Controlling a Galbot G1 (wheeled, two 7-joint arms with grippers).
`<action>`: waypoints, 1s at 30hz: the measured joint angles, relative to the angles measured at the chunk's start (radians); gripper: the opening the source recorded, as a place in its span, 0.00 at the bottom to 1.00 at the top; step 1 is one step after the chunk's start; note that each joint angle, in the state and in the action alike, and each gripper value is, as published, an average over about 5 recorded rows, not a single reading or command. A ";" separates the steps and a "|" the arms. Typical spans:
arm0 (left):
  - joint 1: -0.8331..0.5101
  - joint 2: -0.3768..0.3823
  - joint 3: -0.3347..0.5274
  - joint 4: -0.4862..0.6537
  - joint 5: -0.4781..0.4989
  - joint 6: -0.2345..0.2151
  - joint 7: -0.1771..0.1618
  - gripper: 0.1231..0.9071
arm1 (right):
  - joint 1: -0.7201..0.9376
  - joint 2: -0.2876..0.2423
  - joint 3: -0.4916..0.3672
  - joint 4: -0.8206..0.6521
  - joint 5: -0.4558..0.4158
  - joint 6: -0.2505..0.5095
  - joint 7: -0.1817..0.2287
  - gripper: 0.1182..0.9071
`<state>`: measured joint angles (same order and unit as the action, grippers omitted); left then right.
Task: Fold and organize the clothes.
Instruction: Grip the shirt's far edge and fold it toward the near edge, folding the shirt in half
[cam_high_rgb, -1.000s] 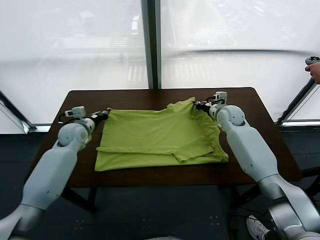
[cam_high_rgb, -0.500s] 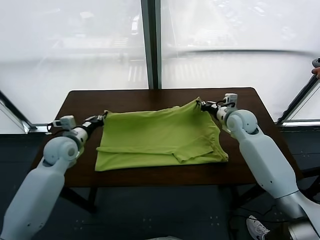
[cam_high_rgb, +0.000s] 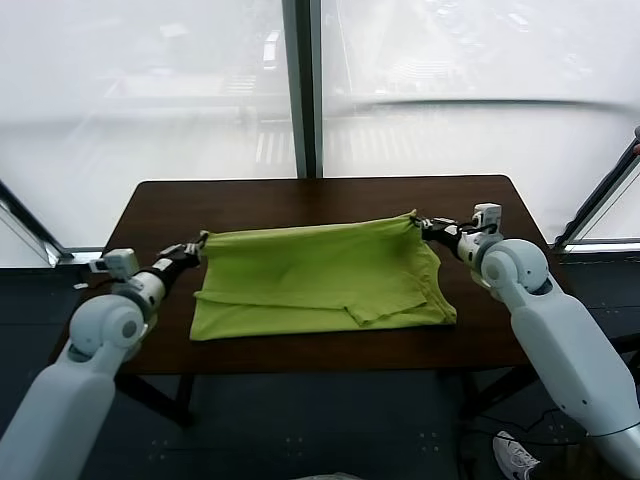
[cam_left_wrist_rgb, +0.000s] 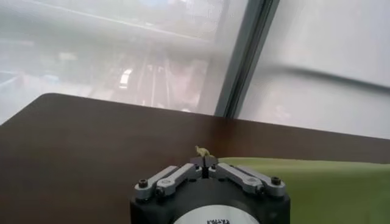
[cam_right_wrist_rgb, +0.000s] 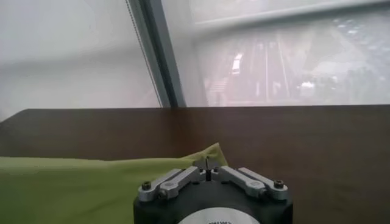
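Both grippers pinch the lime-green T-shirt (cam_high_rgb: 320, 280) taut between them — left gripper (cam_high_rgb: 200, 241) and right gripper (cam_high_rgb: 419, 223) clamped on opposite far corners above the table (cam_high_rgb: 250, 195).

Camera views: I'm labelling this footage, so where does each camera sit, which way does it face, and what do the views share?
Head view: on the robot's head, facing forward and down at the table; both arms show, left pincer and right pincer each shut on the T-shirt.
Left wrist view: behind the left pincer, facing the window.
Right wrist view: behind the right pincer, facing the window.
Shared: T-shirt, table.
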<state>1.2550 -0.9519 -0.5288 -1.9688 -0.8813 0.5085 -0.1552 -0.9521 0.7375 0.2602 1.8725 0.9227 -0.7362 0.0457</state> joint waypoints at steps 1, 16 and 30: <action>0.013 0.000 -0.005 -0.008 0.002 0.002 0.000 0.06 | -0.008 -0.009 0.001 0.012 0.000 0.000 0.002 0.03; 0.213 -0.028 -0.068 -0.097 0.050 0.003 0.001 0.06 | -0.122 -0.075 0.023 0.117 -0.011 0.000 0.018 0.03; 0.302 -0.043 -0.105 -0.144 0.057 0.032 -0.023 0.08 | -0.187 -0.090 0.074 0.140 -0.033 0.002 -0.033 0.32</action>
<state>1.5575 -0.9951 -0.6342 -2.1127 -0.8241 0.5408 -0.1782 -1.1392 0.6477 0.3342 2.0127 0.8898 -0.7346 0.0127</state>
